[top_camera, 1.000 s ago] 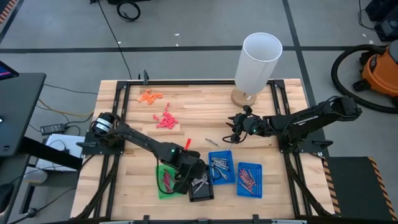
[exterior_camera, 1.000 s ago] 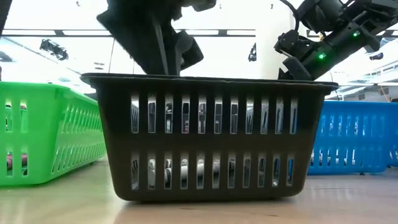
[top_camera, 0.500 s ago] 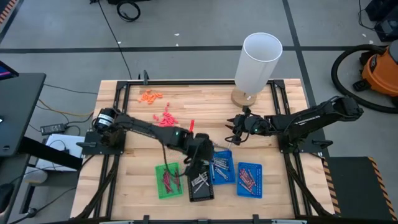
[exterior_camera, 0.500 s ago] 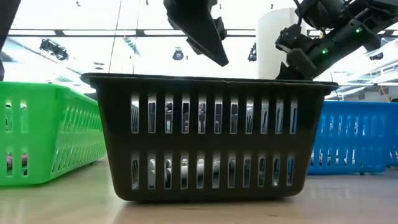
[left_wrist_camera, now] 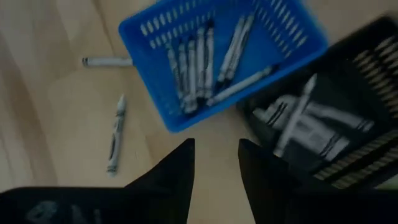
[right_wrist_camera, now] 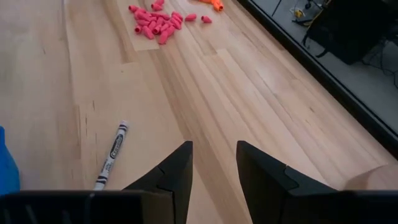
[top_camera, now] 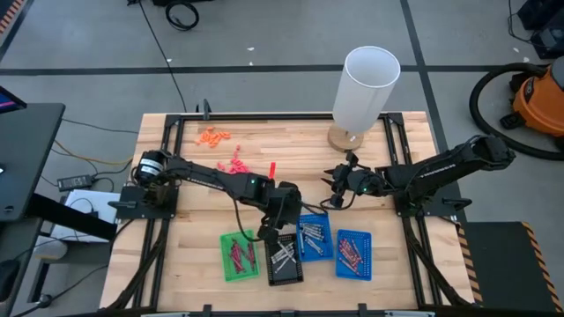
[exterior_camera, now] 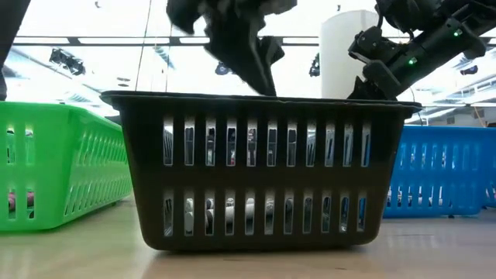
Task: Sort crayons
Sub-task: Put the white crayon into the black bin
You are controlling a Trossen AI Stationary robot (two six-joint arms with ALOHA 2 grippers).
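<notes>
Four small trays stand near the table's front edge. A green tray [top_camera: 236, 256] holds maroon crayons and a black tray [top_camera: 284, 262] holds silvery-grey crayons [left_wrist_camera: 305, 121]. A blue tray [top_camera: 313, 238] holds grey crayons [left_wrist_camera: 199, 56], and a second blue tray [top_camera: 352, 254] holds red ones. Two loose grey crayons [left_wrist_camera: 115, 134] [left_wrist_camera: 106, 61] lie on the wood beside the blue tray. My left gripper [top_camera: 280, 218] [left_wrist_camera: 214, 168] hovers open and empty just beyond the black tray. My right gripper [top_camera: 339, 187] [right_wrist_camera: 214, 168] is open and empty over bare wood, with one loose crayon [right_wrist_camera: 111, 155] ahead of it.
A tall white cylinder [top_camera: 366, 86] on a wooden disc stands at the table's far edge. A cluster of pink-red bits [top_camera: 236, 165] [right_wrist_camera: 155, 22] and a cluster of orange bits [top_camera: 213, 135] lie at the far left. An orange vacuum [top_camera: 538, 101] stands off the table.
My left gripper has gone from above the green and black trays toward the table's far edge and a little right. It now hangs over the wood between the black tray and the first blue tray. My right gripper has barely moved.
</notes>
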